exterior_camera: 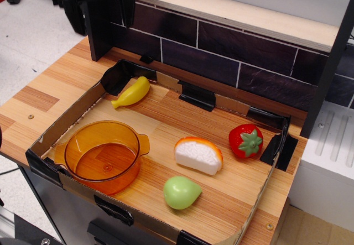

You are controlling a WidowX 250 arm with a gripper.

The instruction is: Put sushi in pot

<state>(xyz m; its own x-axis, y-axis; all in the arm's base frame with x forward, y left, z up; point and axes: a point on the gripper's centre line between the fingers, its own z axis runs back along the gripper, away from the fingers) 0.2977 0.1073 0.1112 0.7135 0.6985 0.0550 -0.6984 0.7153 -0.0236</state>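
Gripper (98, 4) up at top left of frame, above the back corner of the wooden table (44, 90); two dark fingers hang down well apart, nothing between them, so open and empty; its upper part is cut off by the frame edge.

Low cardboard tray (66, 120) sits on the table, corners bound with black tape; holds five things.
- pot (103, 156): translucent orange, front left corner of tray, upright; inside bare, only its own floor showing through; one small handle points right toward the middle of the tray.
- sushi (198, 155): lying on tray floor right of the pot, apart from it; white rice face toward camera, orange layer along the top and back; not in the pot.
- green pear-shaped toy (181, 192): just in front of the sushi, near the front wall.
- strawberry (245, 140): right of the sushi, near the right wall.
- yellow banana (131, 93): back left, by the taped corner.
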